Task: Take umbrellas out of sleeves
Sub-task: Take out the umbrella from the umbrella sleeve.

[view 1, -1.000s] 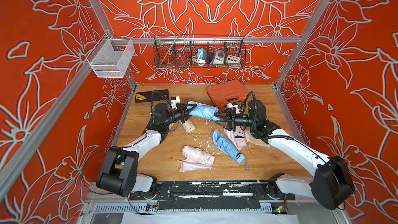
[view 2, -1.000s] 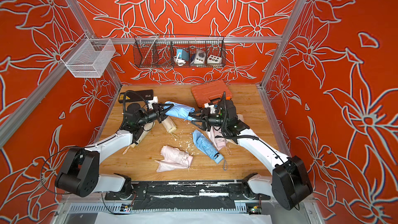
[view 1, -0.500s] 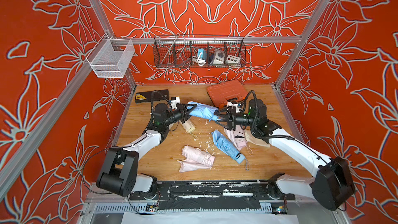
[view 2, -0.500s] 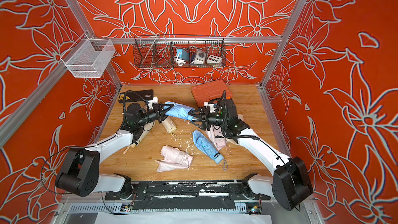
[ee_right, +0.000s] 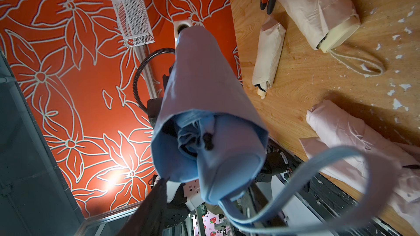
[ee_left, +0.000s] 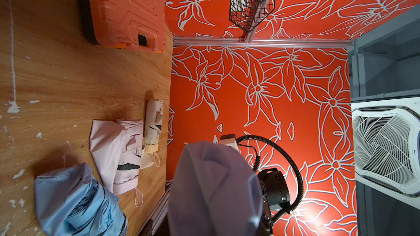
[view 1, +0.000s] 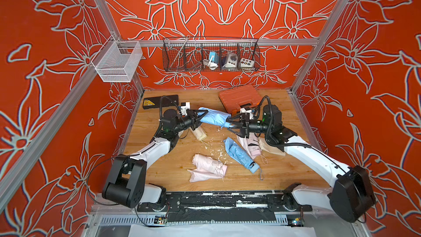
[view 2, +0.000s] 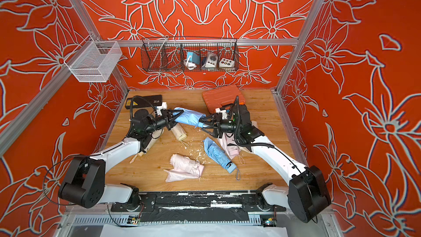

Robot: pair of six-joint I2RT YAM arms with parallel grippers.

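Note:
A light blue umbrella in its light blue sleeve (view 1: 214, 117) (view 2: 189, 117) hangs level above the table between my two grippers. My left gripper (view 1: 201, 116) is shut on the sleeve's closed end, and the fabric (ee_left: 216, 189) hides its jaws in the left wrist view. My right gripper (view 1: 230, 123) (view 2: 204, 124) has its jaws half open round the umbrella's handle end (ee_right: 227, 178) at the sleeve's open mouth. The wrist cord (ee_right: 341, 166) loops loose. One dark finger (ee_right: 152, 203) shows; the rest is hidden.
On the table lie a cream umbrella (view 1: 199, 132), a pink umbrella with a limp pink sleeve (view 1: 208, 166), a bare blue umbrella (view 1: 239, 153), a pink one (view 1: 249, 148) and a cream one (view 1: 272, 148). An orange case (view 1: 239, 98) and a black box (view 1: 159, 101) stand at the back.
My right gripper has stayed at the umbrella's handle end. Its jaws widened and then narrowed again. The left gripper has held still.

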